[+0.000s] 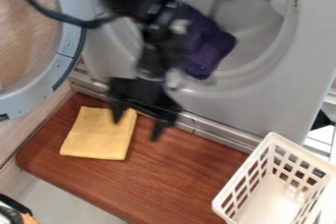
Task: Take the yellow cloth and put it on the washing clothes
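The black tool [137, 127] is hanging over the far left part of the wooden desk [177, 179], its two fingers pointing down and standing spread apart. The left fingertip is overlapping the far right part of the yellow cloth [98, 137] in the camera view; whether it is touching the fabric, I cannot tell. The right fingertip is sitting to the right of the cloth, over the wood.

The yellow cloth is lying flat on the left side of the desk, roughly square, with dark specks showing near its far edge. Behind the desk, the grey washing machine [282, 95] is standing with its round door [19, 102] swung open to the left. Inside the drum, a dark purple cloth [210, 48] is lying folded, partly hidden by the arm [164, 46]. A black cable [66, 18] is curving from the far left towards the arm. At the near right, a white slotted basket [300, 150] is standing, tilted in the view and cut by its edge.
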You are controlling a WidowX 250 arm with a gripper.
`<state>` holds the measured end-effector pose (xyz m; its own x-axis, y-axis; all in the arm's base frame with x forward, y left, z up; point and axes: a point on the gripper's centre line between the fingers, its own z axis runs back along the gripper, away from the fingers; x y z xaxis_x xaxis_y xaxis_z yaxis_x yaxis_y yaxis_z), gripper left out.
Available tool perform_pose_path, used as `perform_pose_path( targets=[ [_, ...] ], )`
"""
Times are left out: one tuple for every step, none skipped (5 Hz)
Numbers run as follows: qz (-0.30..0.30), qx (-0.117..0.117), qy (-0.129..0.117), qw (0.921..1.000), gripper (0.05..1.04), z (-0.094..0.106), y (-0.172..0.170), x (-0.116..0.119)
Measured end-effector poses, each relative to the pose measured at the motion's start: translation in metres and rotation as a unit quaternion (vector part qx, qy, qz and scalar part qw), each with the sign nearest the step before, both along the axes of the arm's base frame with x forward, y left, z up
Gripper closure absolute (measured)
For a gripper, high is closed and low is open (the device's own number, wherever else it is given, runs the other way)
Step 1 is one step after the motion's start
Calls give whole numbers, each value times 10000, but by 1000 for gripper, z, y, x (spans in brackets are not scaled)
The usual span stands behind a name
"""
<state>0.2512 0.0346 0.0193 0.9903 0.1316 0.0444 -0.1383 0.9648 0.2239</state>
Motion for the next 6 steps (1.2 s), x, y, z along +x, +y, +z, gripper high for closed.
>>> perform_pose_path(
  targets=[
    [171, -121, -152, 9997, 83, -26, 46, -1],
    [6, -39, -104, 9999, 83, -50, 72, 3],
    [69, -135, -43, 9999, 83, -69, 90, 5],
    [173, -336, -29, 9993, 83, -85, 93, 5],
    [118, -385, -12, 9992, 83, -95, 93, 9],
    [120, -393, 17, 9992, 133, -97, 93, 9]
  ],
)
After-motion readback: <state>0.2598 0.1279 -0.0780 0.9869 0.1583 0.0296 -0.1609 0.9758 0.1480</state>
